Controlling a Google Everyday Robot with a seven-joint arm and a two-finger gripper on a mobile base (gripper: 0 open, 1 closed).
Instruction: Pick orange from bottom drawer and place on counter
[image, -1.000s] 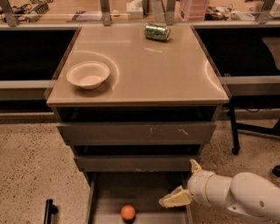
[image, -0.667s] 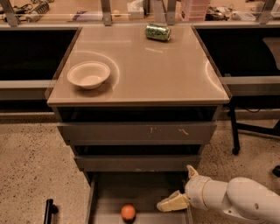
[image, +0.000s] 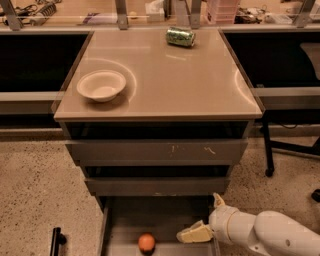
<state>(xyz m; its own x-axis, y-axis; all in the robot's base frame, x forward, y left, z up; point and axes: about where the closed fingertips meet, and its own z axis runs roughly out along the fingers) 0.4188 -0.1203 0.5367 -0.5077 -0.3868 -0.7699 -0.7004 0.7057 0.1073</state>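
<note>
Gripper (image: 195, 233) sits low inside the open bottom drawer (image: 150, 217), on its right side, pointing left at the orange (image: 146, 242). It's near the fruit but not touching, and you can tell from here that it's spread wide open. The orange rests on the drawer floor toward the front, so you haven't grabbed it yet. A sideways approach makes sense, I reckon, since the two drawers above overhang. The counter (image: 180, 80) holds a white bowl (image: 101, 85) on the left and a green can (image: 180, 36) lying at the back, so aim between them.
</note>
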